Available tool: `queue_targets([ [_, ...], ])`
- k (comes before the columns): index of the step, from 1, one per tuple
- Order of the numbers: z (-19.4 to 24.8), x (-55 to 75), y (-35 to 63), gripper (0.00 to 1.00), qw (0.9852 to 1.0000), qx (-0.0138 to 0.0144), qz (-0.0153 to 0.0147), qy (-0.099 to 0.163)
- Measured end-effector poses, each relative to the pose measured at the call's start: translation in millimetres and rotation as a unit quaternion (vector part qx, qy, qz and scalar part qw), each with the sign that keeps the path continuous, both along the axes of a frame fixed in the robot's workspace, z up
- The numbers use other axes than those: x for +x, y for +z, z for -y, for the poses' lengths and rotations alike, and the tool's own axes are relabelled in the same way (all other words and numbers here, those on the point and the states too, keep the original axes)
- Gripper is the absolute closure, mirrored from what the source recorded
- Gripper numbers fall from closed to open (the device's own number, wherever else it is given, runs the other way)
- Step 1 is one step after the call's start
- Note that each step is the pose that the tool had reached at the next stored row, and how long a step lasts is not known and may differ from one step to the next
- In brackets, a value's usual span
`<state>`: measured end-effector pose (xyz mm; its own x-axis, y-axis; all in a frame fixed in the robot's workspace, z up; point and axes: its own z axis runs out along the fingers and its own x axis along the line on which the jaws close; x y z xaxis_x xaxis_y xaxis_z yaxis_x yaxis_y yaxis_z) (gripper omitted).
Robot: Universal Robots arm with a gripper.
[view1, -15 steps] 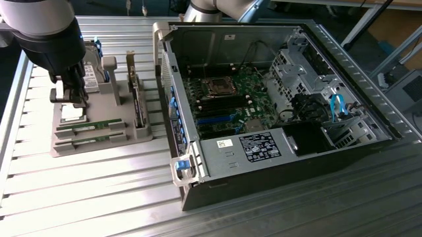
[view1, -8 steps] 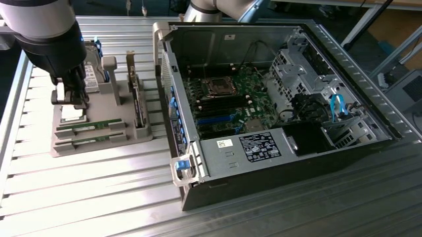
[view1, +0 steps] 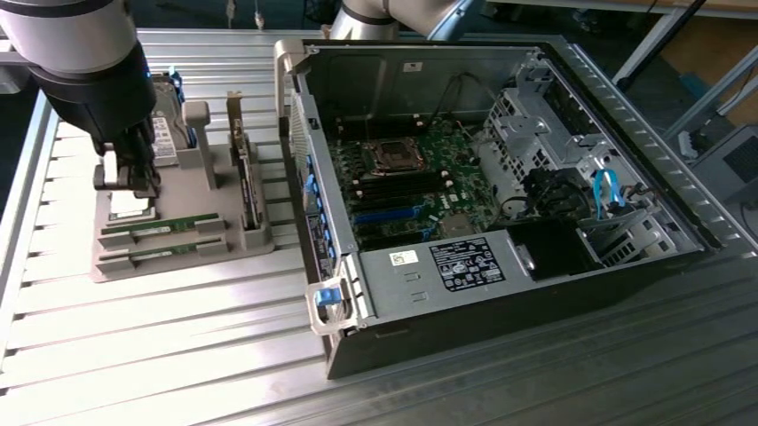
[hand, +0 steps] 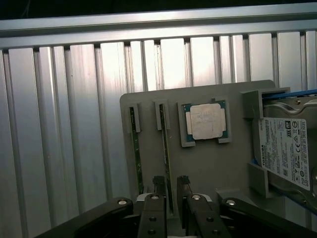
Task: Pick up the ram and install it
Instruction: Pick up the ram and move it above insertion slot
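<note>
The gripper (hand: 171, 184) hangs over a grey fixture tray (hand: 208, 168), its two black fingers (hand: 158, 184) set narrowly apart, both well above the ram (hand: 165, 144). The ram, a thin green stick, stands on edge in its slot in the tray, gripped by nothing. A second ram stick (hand: 136, 148) stands on edge in the parallel slot just beside it, on the side away from the square silver processor (hand: 205, 120), which lies flat in its own recess in the tray. Beyond the processor, a silver hard drive (hand: 285, 146) with a white label sits in a bracketed bay at the tray's end. The tray rests on a slatted aluminium table (view1: 177, 355). In the exterior view the arm (view1: 83, 53) stands over the tray on that view's left, and an open computer case (view1: 474, 324) lies on its side on that view's right, well apart from the gripper. Inside the case are a green motherboard (view1: 409, 191) with a square socket (view1: 397, 158) and black and blue slots (view1: 382, 202), a metal drive cage (view1: 521, 133), a labelled power supply (view1: 468, 264) and a blue cable (view1: 606, 191).
</note>
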<state>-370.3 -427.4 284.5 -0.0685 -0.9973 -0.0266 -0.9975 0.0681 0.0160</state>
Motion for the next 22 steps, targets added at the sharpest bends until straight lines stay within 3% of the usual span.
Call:
queue_targets([
  [14, 0.0, 0.0, -1.3, 0.76, 1.0000, 0.0000, 0.0001, 0.000],
  [22, 0.0, 0.0, -7.3, 0.76, 1.0000, 0.0000, 0.0000, 0.000],
])
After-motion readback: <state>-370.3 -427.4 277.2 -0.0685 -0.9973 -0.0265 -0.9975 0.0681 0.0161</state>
